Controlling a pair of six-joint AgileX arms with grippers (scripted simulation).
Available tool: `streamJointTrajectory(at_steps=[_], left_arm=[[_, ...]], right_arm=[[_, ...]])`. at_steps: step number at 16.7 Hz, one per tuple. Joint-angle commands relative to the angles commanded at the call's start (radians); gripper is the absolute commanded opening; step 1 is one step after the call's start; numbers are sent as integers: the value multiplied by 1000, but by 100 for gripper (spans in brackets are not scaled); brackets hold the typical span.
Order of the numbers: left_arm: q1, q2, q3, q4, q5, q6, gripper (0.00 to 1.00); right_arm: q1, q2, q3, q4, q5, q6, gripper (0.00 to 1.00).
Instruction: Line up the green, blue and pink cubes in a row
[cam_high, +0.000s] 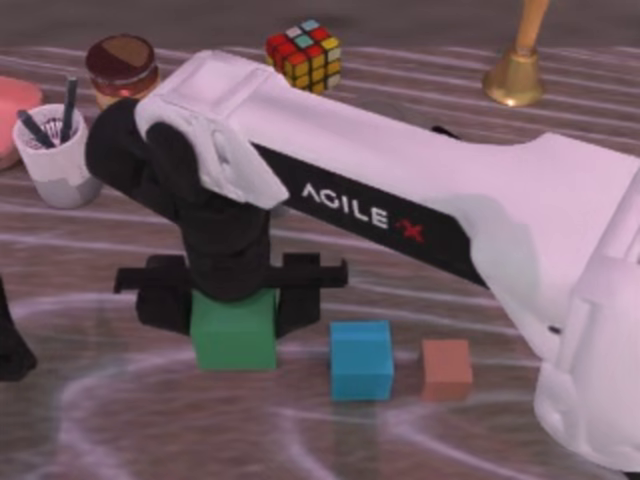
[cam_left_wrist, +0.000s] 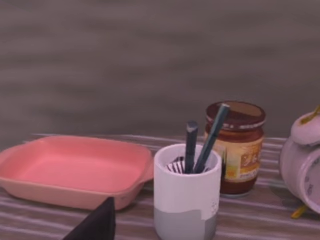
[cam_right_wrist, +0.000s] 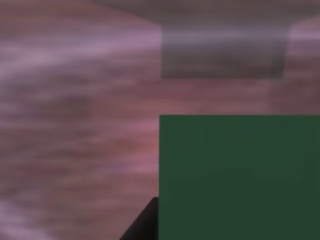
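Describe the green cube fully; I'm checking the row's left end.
The green cube is plain, matte, dark green and the largest of the three. It is held above the table near the row's left end, apart from the blue cube. The right gripper straddles it from above, a black finger at each side.

A rendered tabletop scene, not a real room: smooth marbled purple-brown table (cam_high: 150, 430) with pale swirling lines, flat grey wall (cam_left_wrist: 150, 60) behind. Household things mixed without order, as in a simulated test bench. At 11 o'clock a white cup (cam_high: 55, 155) with pens, a brown jar (cam_high: 122, 66) and a pink baking dish (cam_left_wrist: 75, 170). At 12 o'clock a multicoloured puzzle cube (cam_high: 304, 56). At 1 o'clock a brass base (cam_high: 515, 78). Beside the jar, a pale alarm clock (cam_left_wrist: 302, 165). White AgileX arm (cam_high: 420, 200) across the middle.
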Motion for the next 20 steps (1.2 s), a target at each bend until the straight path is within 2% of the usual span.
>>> streamJointTrajectory(at_steps=[4, 10, 14, 20], left_arm=[[0, 0, 0, 0, 0, 0, 100], [0, 0, 0, 0, 0, 0, 100], [0, 0, 0, 0, 0, 0, 100], [0, 0, 0, 0, 0, 0, 100]], right_arm=[[-3, -3, -43, 45, -1, 0, 0], [0, 18, -232, 252, 0, 1, 0], [1, 20, -241, 261, 0, 2, 0], [1, 20, -241, 261, 0, 2, 45]])
